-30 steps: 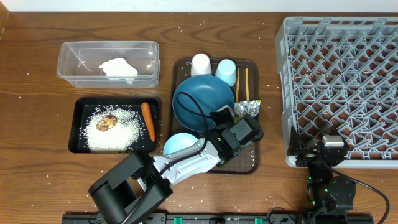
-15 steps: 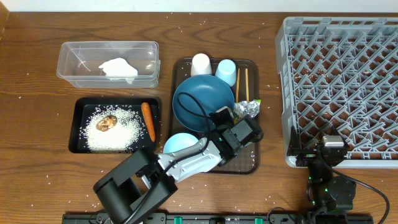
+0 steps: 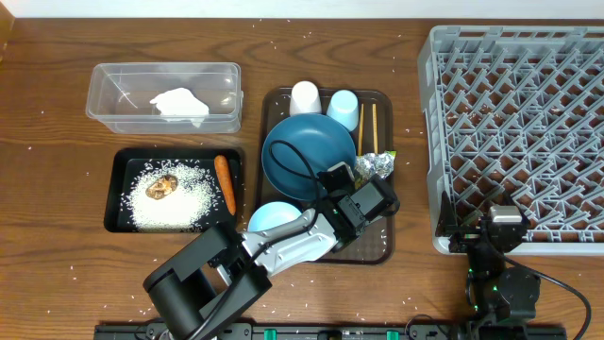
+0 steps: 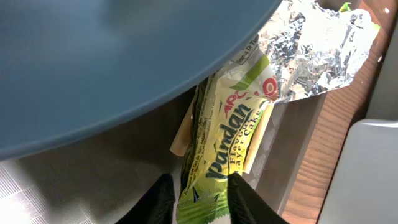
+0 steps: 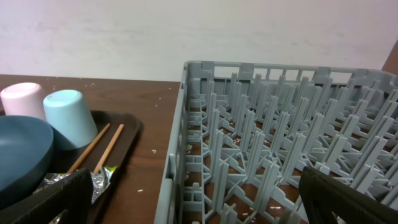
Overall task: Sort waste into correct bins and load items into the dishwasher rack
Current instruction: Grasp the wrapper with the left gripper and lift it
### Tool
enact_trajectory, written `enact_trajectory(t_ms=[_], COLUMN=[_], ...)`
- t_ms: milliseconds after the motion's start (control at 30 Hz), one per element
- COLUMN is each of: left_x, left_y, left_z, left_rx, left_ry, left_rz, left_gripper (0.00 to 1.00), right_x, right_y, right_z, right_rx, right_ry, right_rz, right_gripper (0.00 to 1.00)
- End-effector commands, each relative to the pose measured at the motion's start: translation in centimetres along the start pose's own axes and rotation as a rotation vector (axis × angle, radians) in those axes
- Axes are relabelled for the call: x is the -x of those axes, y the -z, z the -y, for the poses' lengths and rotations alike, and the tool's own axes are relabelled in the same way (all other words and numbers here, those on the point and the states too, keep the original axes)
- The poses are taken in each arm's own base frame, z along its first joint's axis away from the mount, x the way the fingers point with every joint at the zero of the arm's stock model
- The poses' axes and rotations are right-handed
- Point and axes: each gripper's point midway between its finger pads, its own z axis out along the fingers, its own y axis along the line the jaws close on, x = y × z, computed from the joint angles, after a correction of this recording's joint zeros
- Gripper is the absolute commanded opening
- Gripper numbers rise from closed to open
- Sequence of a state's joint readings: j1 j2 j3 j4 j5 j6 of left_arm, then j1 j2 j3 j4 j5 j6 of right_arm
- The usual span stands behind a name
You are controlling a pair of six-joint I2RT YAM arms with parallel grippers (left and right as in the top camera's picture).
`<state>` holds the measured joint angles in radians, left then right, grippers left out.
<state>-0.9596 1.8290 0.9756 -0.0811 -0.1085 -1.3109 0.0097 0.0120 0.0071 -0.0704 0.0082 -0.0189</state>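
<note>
Rack (image 3: 514,123) sitting right; right gripper (image 5: 196,186) idling beside it, jaws spread. Plate (image 4: 93,62) overlapping wrapper (image 4: 227,130) on brown tray (image 3: 381,249), foil (image 4: 317,50) touching it. Left gripper (image 4: 200,198) closing around wrapper's free end. Film probably light, limp, slippery, needing sliding out.

The left gripper (image 3: 361,185) is hanging over the brown tray (image 3: 377,247); crumpled silver foil (image 3: 375,166) and the green-yellow wrapper (image 3: 391,157) are lying just ahead of it; the dark-blue plate (image 3: 300,151) is sitting at its left.
</note>
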Motion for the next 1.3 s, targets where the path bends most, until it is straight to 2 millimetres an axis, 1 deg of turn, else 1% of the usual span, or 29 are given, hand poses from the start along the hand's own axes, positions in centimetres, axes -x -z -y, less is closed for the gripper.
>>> enact_trajectory(t_ms=[0,100,167,267,367,600,700,767,900,967,1033,1133,1167,1267], left_x=[0.1,0.1,0.2,0.3,0.1,-1.5,-2.3,-2.2,-1.1,-0.6,-0.2,0.6,1.2,3.6], left_y=[-0.2,-0.2,-0.2,-0.2,-0.1,0.6,2.1,3.5,7.6,9.4,10.7,12.1,12.4,13.2], left_z=[-0.2,-0.2,-0.3,-0.4,-0.2,0.7,2.1,3.2,5.9,6.5,7.0,7.4,7.3,6.7], left_rx=[0.012,0.012,0.013,0.019,0.014,-0.014,-0.064,-0.108,-0.219,-0.255,-0.283,-0.307,-0.301,-0.283], left_ry=[-0.004,-0.004,-0.015,-0.028,-0.032,-0.063,-0.08,-0.099,-0.134,-0.126,-0.128,-0.146,-0.143,-0.107], left_rz=[0.013,0.013,0.016,0.028,0.019,0.0,-0.015,-0.011,0.015,0.026,0.034,0.074,0.101,0.172], left_gripper=[0.26,0.23,0.19,0.06,0.06,0.06,0.06,0.06,0.06,0.06,0.06,0.06,0.06,0.06], right_x=[0.0,0.0,0.0,0.0,0.0,0.0,0.0,-0.1,-0.1,0.0,0.0,-0.1,0.0,-0.1], right_y=[0.0,0.0,0.0,0.0,0.0,0.0,0.0,0.0,0.0,0.0,0.0,0.0,0.0,0.0], right_z=[-0.1,-0.1,-0.1,-0.1,-0.1,-0.1,-0.1,-0.1,-0.1,-0.1,-0.1,-0.1,-0.1,-0.1], right_rx=[0.002,0.002,0.002,0.002,0.002,0.002,0.002,0.002,0.002,0.002,0.002,0.002,0.002,0.002], right_ry=[0.008,0.008,0.008,0.008,0.008,0.008,0.008,0.008,0.008,0.008,0.009,0.008,0.008,0.008], right_rz=[0.001,0.0,0.0,0.0,0.0,0.001,0.0,0.0,0.0,0.0,0.0,0.0,0.0,0.0], right_gripper=[0.99,0.99,0.99,0.99,0.99,0.99,0.99,0.99,0.99,0.99,0.99,0.99,0.99,0.99])
